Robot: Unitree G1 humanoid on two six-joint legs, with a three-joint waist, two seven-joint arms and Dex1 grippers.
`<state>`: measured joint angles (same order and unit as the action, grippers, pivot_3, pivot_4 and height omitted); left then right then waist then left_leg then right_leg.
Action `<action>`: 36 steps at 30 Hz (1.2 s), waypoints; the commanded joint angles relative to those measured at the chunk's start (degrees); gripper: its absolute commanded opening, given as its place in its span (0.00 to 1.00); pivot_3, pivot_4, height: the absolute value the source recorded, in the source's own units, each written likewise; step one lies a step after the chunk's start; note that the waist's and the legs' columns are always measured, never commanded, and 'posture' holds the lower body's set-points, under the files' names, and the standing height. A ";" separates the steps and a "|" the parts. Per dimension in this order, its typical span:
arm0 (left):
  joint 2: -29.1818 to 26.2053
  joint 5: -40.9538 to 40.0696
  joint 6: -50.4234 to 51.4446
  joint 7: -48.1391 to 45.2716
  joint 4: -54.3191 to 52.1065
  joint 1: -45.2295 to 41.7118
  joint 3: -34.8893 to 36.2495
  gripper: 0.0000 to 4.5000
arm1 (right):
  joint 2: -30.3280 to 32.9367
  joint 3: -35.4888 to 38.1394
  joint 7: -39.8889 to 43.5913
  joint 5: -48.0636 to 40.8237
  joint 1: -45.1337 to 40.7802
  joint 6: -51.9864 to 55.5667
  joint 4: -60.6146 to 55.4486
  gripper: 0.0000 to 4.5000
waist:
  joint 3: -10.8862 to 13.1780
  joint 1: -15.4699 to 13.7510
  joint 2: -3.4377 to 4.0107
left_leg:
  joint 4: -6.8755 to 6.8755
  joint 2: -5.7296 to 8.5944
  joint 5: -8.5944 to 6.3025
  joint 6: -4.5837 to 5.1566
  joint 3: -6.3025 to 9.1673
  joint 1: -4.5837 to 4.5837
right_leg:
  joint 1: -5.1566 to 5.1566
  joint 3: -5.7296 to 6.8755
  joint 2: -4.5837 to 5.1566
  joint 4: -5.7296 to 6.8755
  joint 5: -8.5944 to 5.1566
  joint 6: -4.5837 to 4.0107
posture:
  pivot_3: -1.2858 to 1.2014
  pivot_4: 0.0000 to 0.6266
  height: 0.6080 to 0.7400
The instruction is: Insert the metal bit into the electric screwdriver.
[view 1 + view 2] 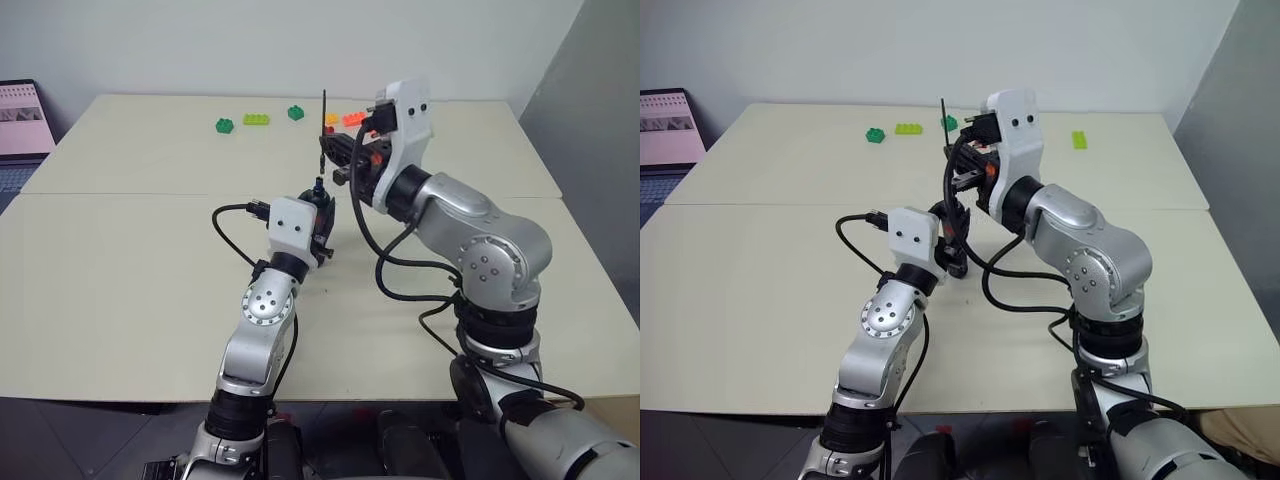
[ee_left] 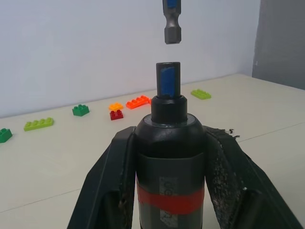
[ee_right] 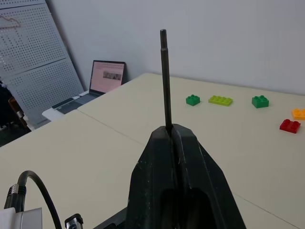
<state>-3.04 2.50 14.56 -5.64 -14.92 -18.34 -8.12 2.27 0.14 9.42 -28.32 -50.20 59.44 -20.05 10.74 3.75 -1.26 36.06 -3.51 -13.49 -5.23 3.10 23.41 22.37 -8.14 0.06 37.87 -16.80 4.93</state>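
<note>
In the left eye view, the electric screwdriver point(image 1: 319, 190) is held upright above the tabletop point(image 1: 120, 250) by the left end effector point(image 1: 322, 222). In the left wrist view, its blue tip point(image 2: 168, 80) is seen just below the bit's end. In the right wrist view, the metal bit point(image 3: 165, 78) is pinched by the right end effector point(image 3: 175, 138).

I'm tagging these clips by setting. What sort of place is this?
Probably a lab or workshop. A plain pale table stands against a bare wall, with toy bricks scattered at its far side. A perforated pegboard and an open laptop stand nearby.
</note>
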 commanded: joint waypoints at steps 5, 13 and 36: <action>-0.15 0.50 0.15 0.30 -1.59 0.54 0.40 0.37 | -0.66 -0.63 -0.27 -0.56 0.24 -0.87 -2.77 0.00 | 0.00 0.02 0.00 | 0.00 0.00 0.00 0.00 0.00 0.00 | 0.00 0.00 0.00 -0.01 0.00 0.00 | 0.52 0.24 1.00; -0.24 0.54 0.15 0.24 -1.48 0.52 0.42 0.37 | -0.75 -1.24 -0.30 -0.45 1.24 -1.31 -2.84 0.00 | 0.00 0.04 0.00 | 0.00 0.00 0.00 0.00 0.00 0.00 | 0.00 0.00 0.00 -0.01 0.00 0.00 | 0.52 0.24 1.00; -0.45 0.59 0.12 0.15 -1.44 0.56 0.45 0.37 | -1.34 0.65 -0.51 -1.74 0.44 -1.80 -2.55 0.00 | 0.00 0.09 0.00 | -0.01 -0.01 0.00 0.00 0.00 0.01 | 0.01 0.00 0.00 -0.02 0.00 0.00 | 0.52 0.24 1.00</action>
<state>-3.16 2.52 14.58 -5.67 -15.06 -18.25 -8.10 0.90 0.93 8.54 -29.41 -49.05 58.65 -20.84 10.74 3.84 -1.26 36.05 -3.52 -13.49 -5.23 3.10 23.42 22.38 -8.14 0.05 37.85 -16.81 4.94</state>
